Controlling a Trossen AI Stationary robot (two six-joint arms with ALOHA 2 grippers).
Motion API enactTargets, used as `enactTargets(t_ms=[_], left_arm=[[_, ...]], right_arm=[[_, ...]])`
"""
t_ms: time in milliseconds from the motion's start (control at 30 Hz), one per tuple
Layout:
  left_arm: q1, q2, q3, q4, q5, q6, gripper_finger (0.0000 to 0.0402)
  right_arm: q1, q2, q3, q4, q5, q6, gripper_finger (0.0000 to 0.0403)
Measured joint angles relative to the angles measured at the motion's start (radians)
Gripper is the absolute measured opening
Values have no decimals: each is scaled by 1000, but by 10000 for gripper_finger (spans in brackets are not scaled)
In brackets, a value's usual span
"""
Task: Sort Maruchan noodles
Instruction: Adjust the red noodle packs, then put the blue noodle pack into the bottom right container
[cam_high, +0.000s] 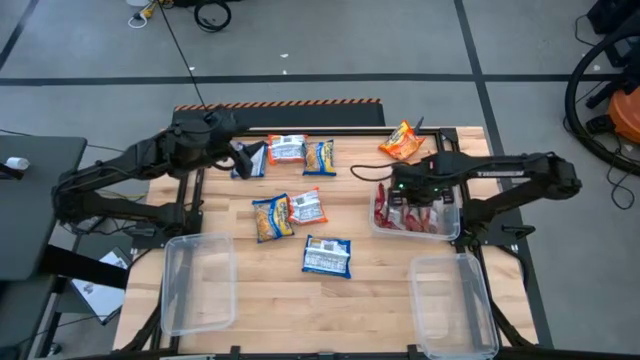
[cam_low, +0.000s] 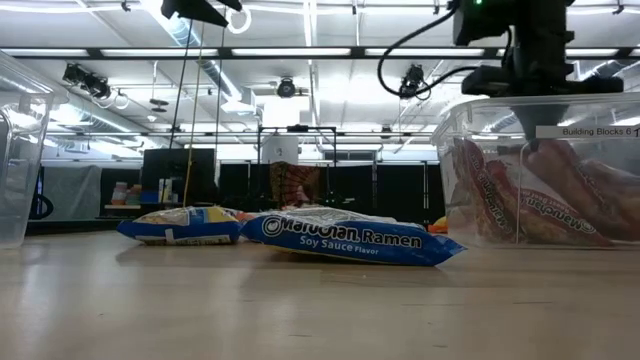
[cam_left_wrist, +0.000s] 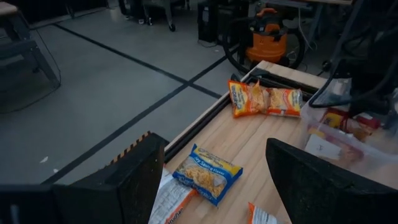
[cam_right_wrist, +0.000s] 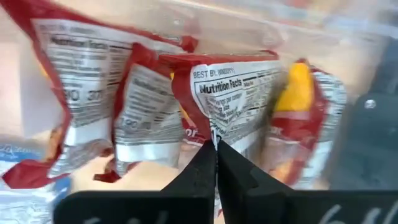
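Observation:
Several blue-and-yellow Maruchan noodle packets (cam_high: 327, 256) lie flat on the wooden table (cam_high: 240, 250); one (cam_low: 350, 238) shows close in the low view. Orange packets (cam_high: 402, 142) lie at the far right edge. Red-and-white packets (cam_right_wrist: 230, 99) are piled in a clear bin (cam_high: 447, 226) on the right. My right gripper (cam_right_wrist: 216, 148) hangs shut over those red packets, pointing down, with nothing between its fingers. My left gripper (cam_left_wrist: 211, 142) is open, raised above the far left of the table, near a blue packet (cam_left_wrist: 208, 174).
Two more clear bins stand at the near edge, one left (cam_high: 198, 280) and one right (cam_high: 455, 300). Bare wood lies between them. A striped rail (cam_high: 280, 103) runs along the far edge. Orange equipment (cam_left_wrist: 270, 40) stands on the floor beyond the table.

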Motion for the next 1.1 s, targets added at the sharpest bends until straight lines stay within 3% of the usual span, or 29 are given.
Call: enactTargets(t_ms=[133,267,567,700,833,1100], left_arm=[[0,-30,0,1,0,0,286],[0,-42,0,0,0,-1,286],[-11,-8,0,-7,124,-7,286],[-66,-4,0,5,148,-32,286],[-160,-4,0,95,150,-90,286],[-344,-6,0,381,138,-177,286]], right_arm=[[-3,-34,-74,2,-19,25,16],[-3,-58,-91,4,-36,0,60],[-4,-124,77,-34,106,-168,164],[-4,-130,172,51,197,-403,182],[-4,-111,234,269,232,-679,184],[54,-15,249,758,115,-1238,183]])
